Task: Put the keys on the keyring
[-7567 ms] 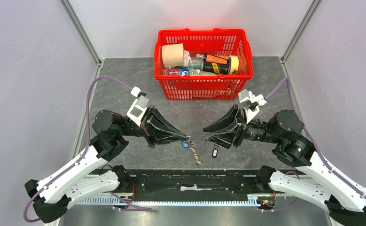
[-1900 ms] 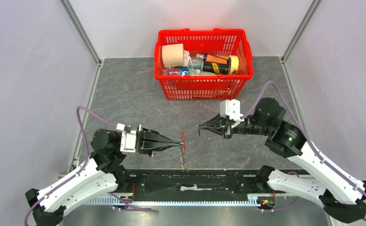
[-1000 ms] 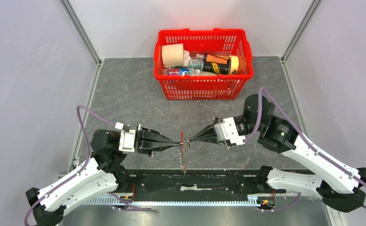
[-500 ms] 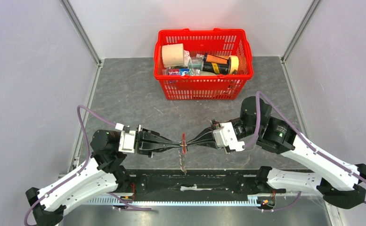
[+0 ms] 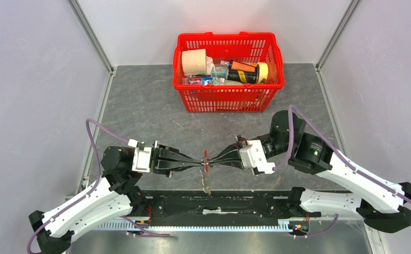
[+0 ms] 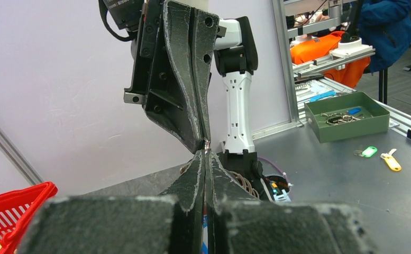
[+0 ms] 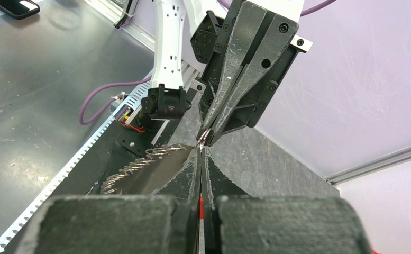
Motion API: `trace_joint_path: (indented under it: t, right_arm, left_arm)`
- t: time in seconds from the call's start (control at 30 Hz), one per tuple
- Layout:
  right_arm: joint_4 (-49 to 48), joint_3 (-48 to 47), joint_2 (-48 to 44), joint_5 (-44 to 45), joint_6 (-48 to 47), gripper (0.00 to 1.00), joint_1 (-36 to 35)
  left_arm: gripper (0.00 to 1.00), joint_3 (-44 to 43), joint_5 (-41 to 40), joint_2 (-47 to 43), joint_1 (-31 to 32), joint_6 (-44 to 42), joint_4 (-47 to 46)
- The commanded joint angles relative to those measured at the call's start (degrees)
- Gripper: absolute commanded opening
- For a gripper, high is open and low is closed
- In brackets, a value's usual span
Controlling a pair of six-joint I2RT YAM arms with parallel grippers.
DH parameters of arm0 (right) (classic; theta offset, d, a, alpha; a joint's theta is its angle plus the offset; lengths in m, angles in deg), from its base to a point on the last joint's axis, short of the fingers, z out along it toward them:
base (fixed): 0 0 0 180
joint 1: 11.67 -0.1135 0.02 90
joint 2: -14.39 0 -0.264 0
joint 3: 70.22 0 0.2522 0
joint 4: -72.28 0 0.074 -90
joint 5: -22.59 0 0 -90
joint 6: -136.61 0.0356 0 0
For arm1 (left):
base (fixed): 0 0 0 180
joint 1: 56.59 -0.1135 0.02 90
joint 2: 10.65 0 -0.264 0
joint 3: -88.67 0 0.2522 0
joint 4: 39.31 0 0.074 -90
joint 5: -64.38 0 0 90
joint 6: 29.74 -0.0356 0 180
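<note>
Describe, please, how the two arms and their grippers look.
The left arm and right arm have white links, black joints and a purple cable each. The left gripper and right gripper each carry a white wrist block and two long black fingers, tapered, with scuffed grey edges.

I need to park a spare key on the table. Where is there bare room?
Bare tabletop lies left of the red basket and right of it. It is crowded at centre, where the left gripper and right gripper meet at the keyring.
</note>
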Motion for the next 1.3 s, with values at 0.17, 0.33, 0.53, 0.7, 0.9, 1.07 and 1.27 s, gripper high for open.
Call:
trace_joint_path:
  t: [0.17, 0.33, 0.53, 0.7, 0.9, 1.07, 1.27]
  right_arm:
    - [-3.6, -2.7, -1.4, -0.6, 0.1, 0.00, -1.5]
    - [-4.2, -2.6, -1.9, -0.3, 0.5, 0.00, -1.7]
    - [-4.5, -2.6, -1.7, -0.1, 1.2, 0.00, -2.0]
    - [-4.7, -2.7, -1.4, -0.2, 1.6, 0.00, -2.2]
    - [-5.8, -2.7, -0.7, 0.4, 2.1, 0.00, -2.7]
    - [-5.0, -3.6, 0.3, 1.3, 1.3, 0.00, -2.8]
    - [0.7, -6.7, 1.9, 0.4, 0.1, 0.00, -2.8]
  left_arm:
    - [0.02, -0.4, -1.0, 0.4, 0.2, 1.6, -3.0]
    - [0.02, -0.4, -1.0, 0.4, 0.2, 1.5, -2.9]
    - [0.02, -0.5, -1.0, 0.6, 0.2, 1.4, -2.9]
    - [0.02, -0.5, -1.1, 0.7, 0.2, 1.3, -2.9]
    - [0.02, -0.5, -0.8, 0.7, 0.2, 1.5, -2.9]
    - [0.02, -0.9, 1.1, 1.1, 0.4, 2.2, -2.8]
    - [0.02, -1.3, 5.2, 1.9, 1.0, 4.8, -4.8]
